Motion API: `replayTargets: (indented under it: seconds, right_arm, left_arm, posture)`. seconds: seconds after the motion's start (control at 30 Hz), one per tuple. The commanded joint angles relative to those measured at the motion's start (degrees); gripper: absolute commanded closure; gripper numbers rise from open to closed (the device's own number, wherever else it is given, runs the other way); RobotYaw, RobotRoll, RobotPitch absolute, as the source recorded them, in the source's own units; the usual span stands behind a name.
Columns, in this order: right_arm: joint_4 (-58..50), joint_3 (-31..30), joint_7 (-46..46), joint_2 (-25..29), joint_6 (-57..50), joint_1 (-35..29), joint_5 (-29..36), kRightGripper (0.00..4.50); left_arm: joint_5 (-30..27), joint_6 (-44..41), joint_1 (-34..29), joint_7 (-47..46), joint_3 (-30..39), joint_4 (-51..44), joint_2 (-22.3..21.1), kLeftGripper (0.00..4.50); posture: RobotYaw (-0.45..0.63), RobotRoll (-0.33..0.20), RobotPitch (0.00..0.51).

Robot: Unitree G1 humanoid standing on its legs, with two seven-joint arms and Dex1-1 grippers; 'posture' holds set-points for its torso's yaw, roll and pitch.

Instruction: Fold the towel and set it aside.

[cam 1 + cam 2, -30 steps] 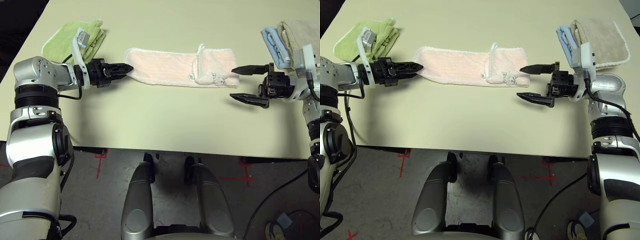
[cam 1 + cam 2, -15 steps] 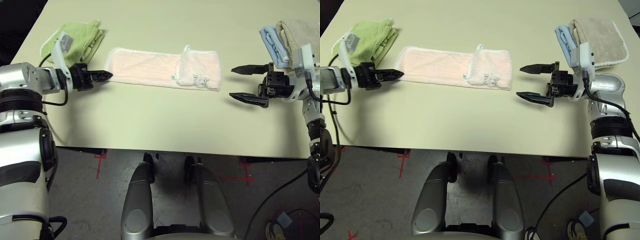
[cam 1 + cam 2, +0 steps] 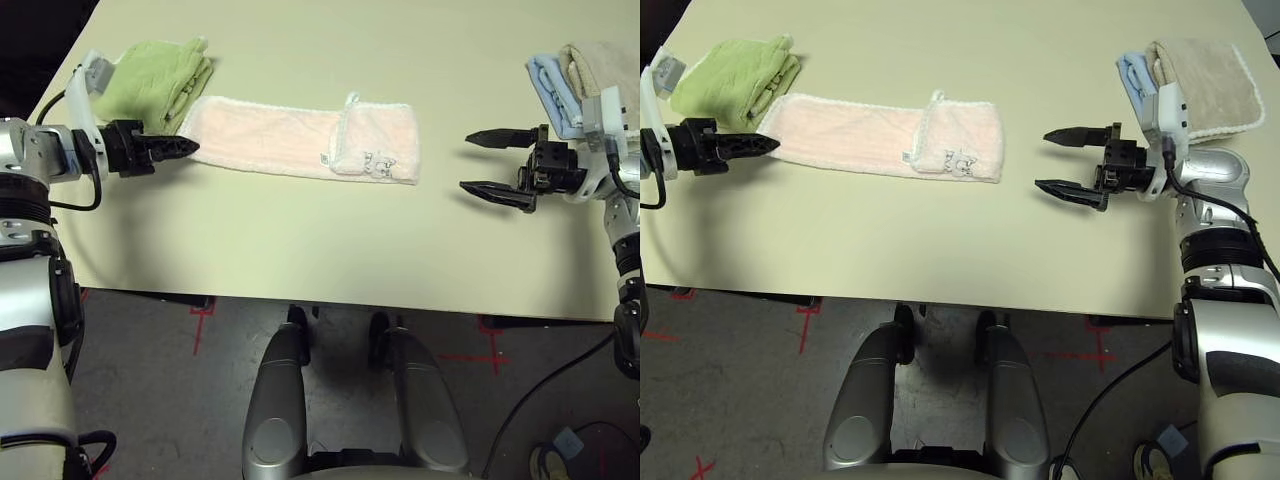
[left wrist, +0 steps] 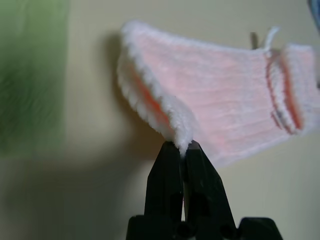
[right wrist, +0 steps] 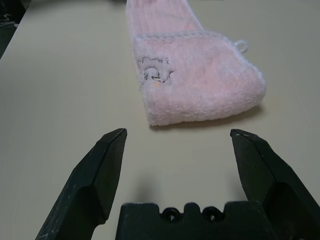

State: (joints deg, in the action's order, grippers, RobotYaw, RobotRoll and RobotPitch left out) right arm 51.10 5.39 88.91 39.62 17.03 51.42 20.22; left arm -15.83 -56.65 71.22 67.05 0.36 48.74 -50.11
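Beside the towel (image 3: 300, 140), a green towel (image 3: 155, 80); far right, blue and beige towels (image 3: 570, 75).

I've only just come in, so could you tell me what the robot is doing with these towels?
The robot is partway through folding the pink towel, which lies in a long strip on the table. Its left gripper is shut on the strip's end next to the green folded towel. Its right gripper hangs open, short of the other end and touching nothing. Blue and beige folded towels sit beyond it.
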Motion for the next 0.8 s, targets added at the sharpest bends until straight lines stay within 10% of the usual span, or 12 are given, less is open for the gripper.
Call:
replayTargets:
  seconds: [0.03, 0.47, 0.8]
  right_arm:
    - [0.20, 2.49, 1.00, 0.44, -1.73, -0.14, 1.64, 0.00]
    - [-0.46, 3.42, 0.67, 0.85, -2.57, -0.82, 1.23, 0.00]
    - [-0.93, 3.35, 0.22, 0.50, -1.93, -1.30, 1.04, 0.00]
  left_arm:
    - [-1.46, -2.19, 3.55, 3.50, -1.66, -5.15, 1.49, 4.47]
    - [-10.82, -14.08, 7.77, 7.93, -4.18, -24.31, 8.77, 4.47]
    - [-11.33, -11.65, 7.82, 0.20, -3.58, -21.66, 19.28, 4.47]
  posture:
    - [0.05, 0.000, 0.352]
    - [0.04, 0.000, 0.346]
    - [0.03, 0.000, 0.345]
